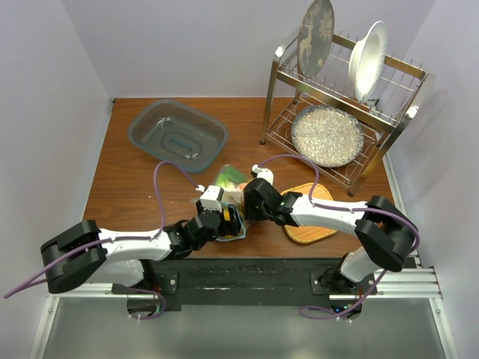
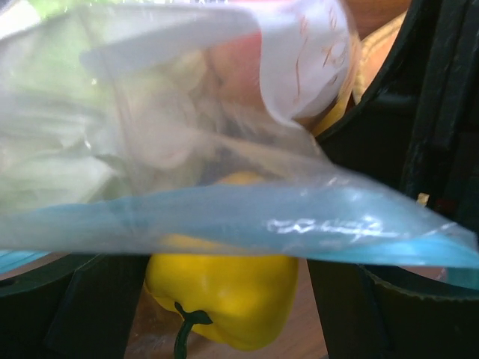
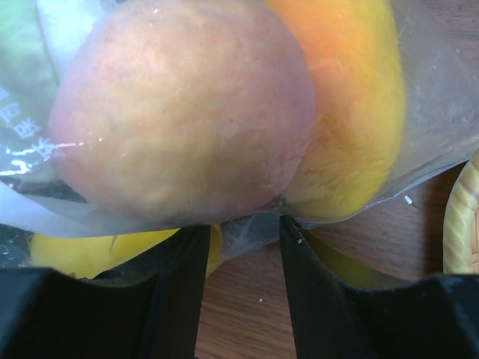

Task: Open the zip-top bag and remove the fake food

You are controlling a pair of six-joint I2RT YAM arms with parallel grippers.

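Nearest the lens: black fingers (image 2: 90, 314) of my left gripper (image 2: 224, 262), standing wide apart, tips hidden under plastic. Between them sits a glossy yellow plastic bell pepper (image 2: 224, 299) with a dark green stem. Whether the fingers press on it, I cannot tell. Clear, crinkly zip-top bag (image 2: 187, 149) drapes across both fingers, its teal-blue zip strip (image 2: 262, 217) running crosswise just over the pepper. White label (image 2: 299, 67) curled, print blurred. Pale contents behind the film, too soft to name.

From above, the bag lies mid-way on the brown wooden table (image 1: 120, 187), between my two grippers. Long axis runs away from the arm bases. Zip end is toward the near edge, and a green piece (image 1: 228, 178) shows at the far end.

Right gripper (image 3: 245, 228): fingers a narrow gap apart, bare wood showing between, a fold of bag film at the tips. Through the film, a matte orange-pink peach (image 3: 179, 112), with a smooth orange piece (image 3: 352, 112) touching its right side. Rectangular woven orange mat (image 3: 464, 217) is just beside the bag, mostly out of frame.
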